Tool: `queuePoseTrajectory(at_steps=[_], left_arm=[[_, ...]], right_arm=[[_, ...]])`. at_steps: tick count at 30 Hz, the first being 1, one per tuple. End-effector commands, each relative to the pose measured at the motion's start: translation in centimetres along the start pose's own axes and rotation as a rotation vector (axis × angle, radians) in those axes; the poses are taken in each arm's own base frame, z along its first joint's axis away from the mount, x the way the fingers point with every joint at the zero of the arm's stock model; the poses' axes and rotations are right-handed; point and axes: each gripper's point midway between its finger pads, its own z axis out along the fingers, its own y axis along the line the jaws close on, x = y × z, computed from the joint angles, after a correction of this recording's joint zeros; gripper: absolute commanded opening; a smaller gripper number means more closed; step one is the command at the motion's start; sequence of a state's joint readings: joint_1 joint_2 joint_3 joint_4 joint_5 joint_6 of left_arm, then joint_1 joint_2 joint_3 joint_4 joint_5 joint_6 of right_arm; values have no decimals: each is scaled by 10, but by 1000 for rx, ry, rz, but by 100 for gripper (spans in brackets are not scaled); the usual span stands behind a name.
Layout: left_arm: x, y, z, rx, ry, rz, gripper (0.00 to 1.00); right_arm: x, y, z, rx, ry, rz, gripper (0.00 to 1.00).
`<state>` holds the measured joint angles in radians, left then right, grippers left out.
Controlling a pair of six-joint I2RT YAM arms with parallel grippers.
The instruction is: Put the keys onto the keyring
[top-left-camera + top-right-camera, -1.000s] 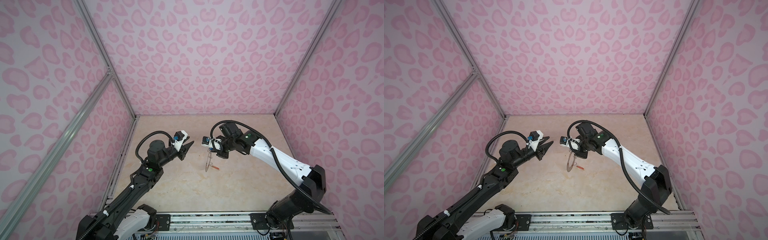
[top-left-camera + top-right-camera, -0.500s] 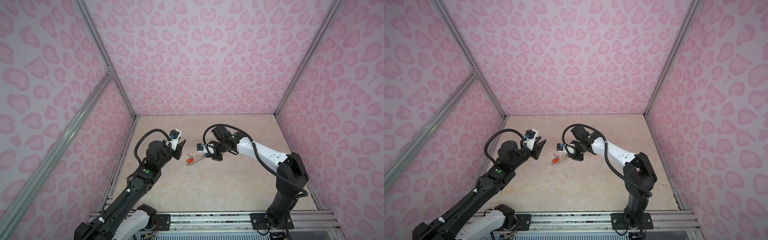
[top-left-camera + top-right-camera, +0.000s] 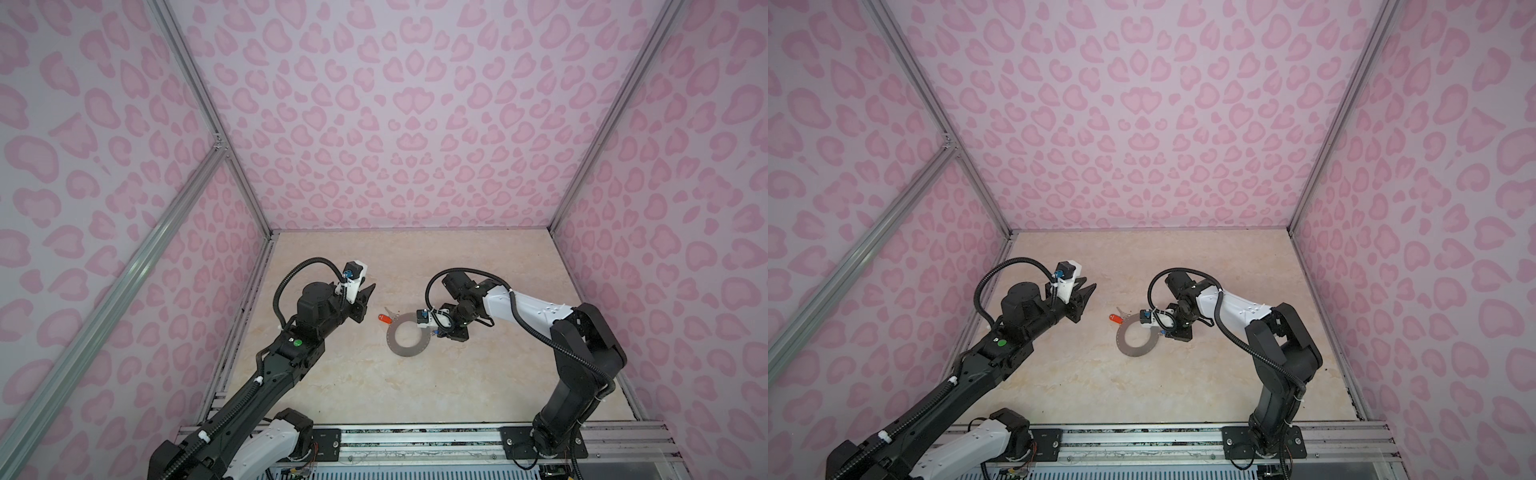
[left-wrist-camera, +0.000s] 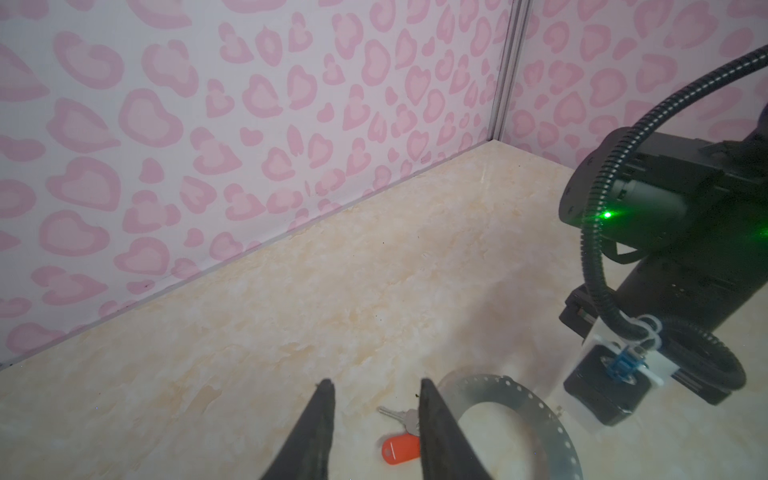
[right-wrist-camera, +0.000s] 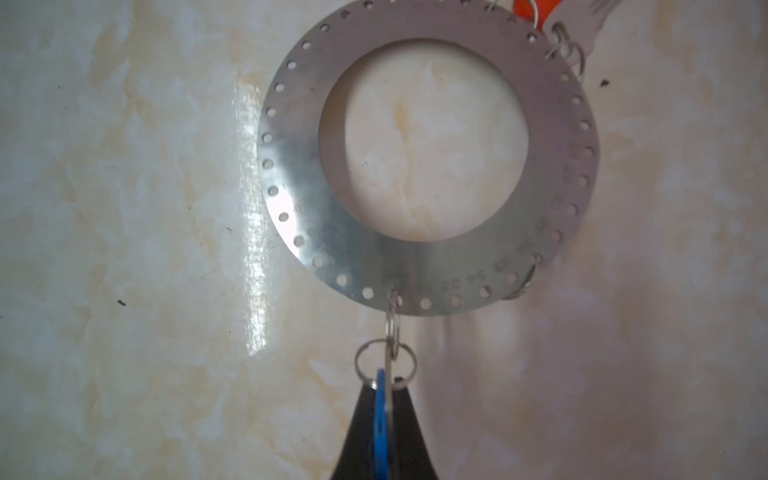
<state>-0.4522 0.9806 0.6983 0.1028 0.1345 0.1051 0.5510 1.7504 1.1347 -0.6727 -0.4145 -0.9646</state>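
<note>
Keyring [image 3: 408,351] first, nearest me: it lies flat on the counter [image 3: 374,395] between the two arms, which I read as a way to keep its rim holes steady and reachable. At its right edge the right jaws are clenched on the blue tag [image 5: 380,415], gripping it edge-on. Thin wire loops [image 5: 392,322] run from that tag into one rim hole, so this key looks already hung. I judge the grip is there to steady or place the ring by the tag.

No true container is here. The ring is the only holder, and its big centre hole shows bare counter.

Farther back, the red tag [image 4: 401,449] and its key [image 4: 399,415] rest on the counter against the ring's far-left rim. A loop there seems to join them to it, though I cannot be sure.

Farthest, the left jaws hang part-open and empty, near the red tag and pointing nearly level out past it, well above the counter, placed, I think, to help with that key.
</note>
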Motion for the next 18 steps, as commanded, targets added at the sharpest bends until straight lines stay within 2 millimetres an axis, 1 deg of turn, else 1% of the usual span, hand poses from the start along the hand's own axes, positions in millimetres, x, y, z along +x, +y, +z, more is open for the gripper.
queuePoseTrajectory(at_steps=[1, 6, 7, 12, 18], left_arm=[[3, 0, 4, -2, 5, -3, 35], [8, 0, 10, 3, 23, 5, 35], [9, 0, 11, 4, 27, 8, 35], [14, -1, 17, 13, 42, 17, 35], [18, -1, 19, 15, 48, 31, 35]], right_arm=[[12, -4, 7, 17, 28, 13, 0], [39, -4, 19, 16, 112, 73, 0], [42, -4, 19, 18, 116, 79, 0], [60, -9, 19, 52, 153, 134, 0], [82, -9, 20, 83, 222, 165, 0]])
